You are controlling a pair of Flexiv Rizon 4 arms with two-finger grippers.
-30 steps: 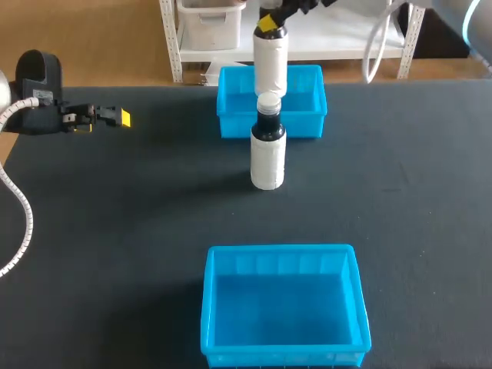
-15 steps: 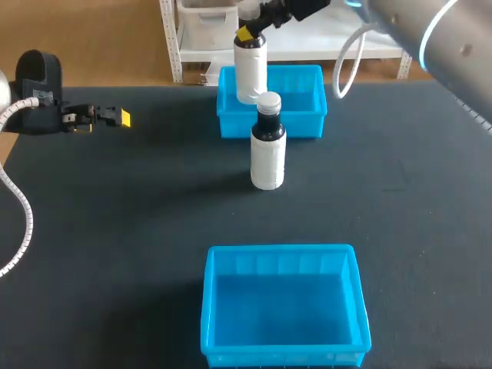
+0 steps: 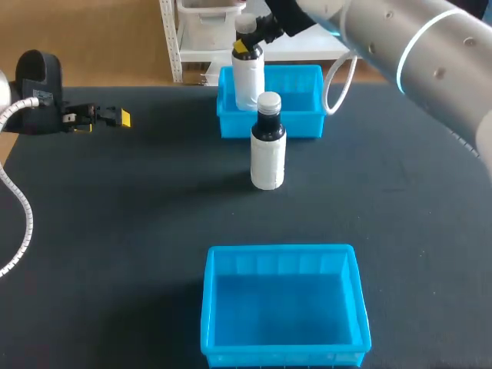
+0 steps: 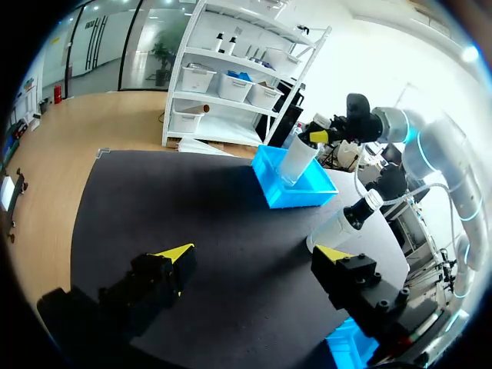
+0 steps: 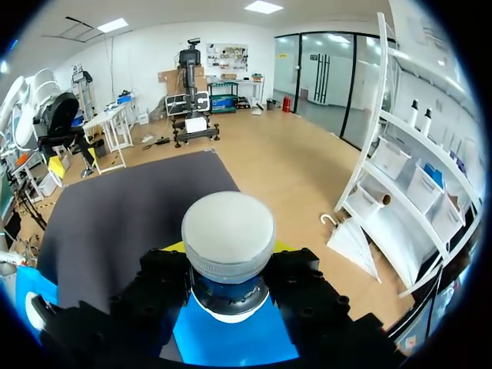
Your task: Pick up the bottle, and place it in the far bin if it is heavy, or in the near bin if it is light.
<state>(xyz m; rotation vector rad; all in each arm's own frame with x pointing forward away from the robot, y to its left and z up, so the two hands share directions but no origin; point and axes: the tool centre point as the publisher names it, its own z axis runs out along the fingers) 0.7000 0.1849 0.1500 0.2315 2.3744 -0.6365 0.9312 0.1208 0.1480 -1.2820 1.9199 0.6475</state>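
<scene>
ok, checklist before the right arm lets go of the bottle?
1. Grip: right tool shut on the held bottle at its neck: ok.
2. Held bottle over the far bin, at its left side: ok.
3. Held bottle's base resting on the bin floor: cannot tell.
4. Held bottle heavy, so the far bin is the right one: cannot tell.
5. Second bottle upright, apart from the far bin, on its near side: ok.
6. Left tool open, well off to the left: ok.
</scene>
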